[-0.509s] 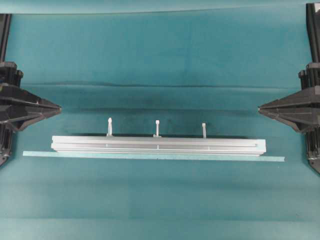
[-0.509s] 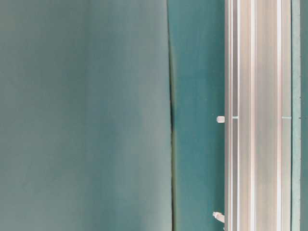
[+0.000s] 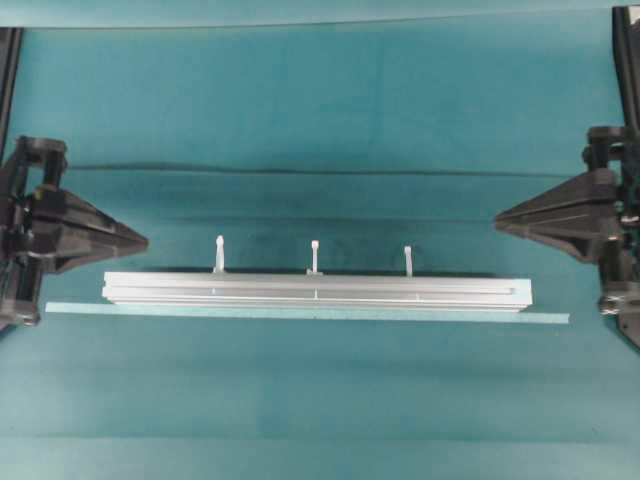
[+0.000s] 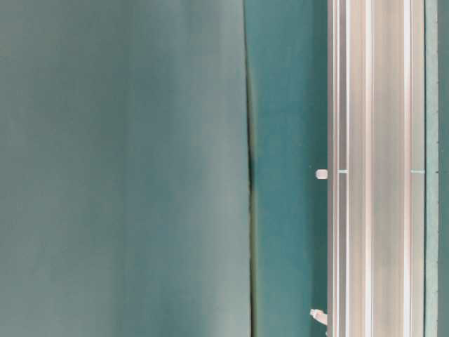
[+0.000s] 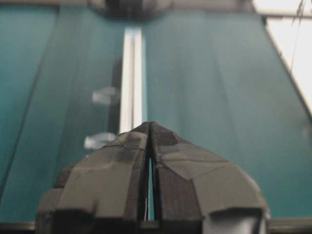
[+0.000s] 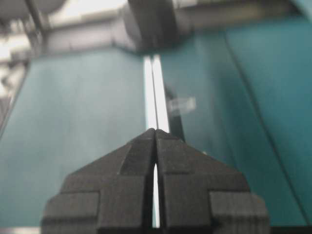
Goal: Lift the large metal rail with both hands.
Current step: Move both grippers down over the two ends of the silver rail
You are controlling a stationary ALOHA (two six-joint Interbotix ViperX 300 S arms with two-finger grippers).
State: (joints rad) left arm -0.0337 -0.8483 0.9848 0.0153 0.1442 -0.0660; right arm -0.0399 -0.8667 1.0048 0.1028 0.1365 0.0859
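On the teal bench [image 3: 320, 110], the large metal rail [image 3: 316, 292] flanked by left end effector [image 3: 140, 241] and right end effector [image 3: 500, 216], both pressed together, apart from it.

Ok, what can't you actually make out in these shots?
- Table-level view: both ends of the large metal rail are cut off by the frame; no end effector shows.
- Left wrist view: the closed left end effector hides the rail's near end.
- Right wrist view: the zip-tie tab is blurred.
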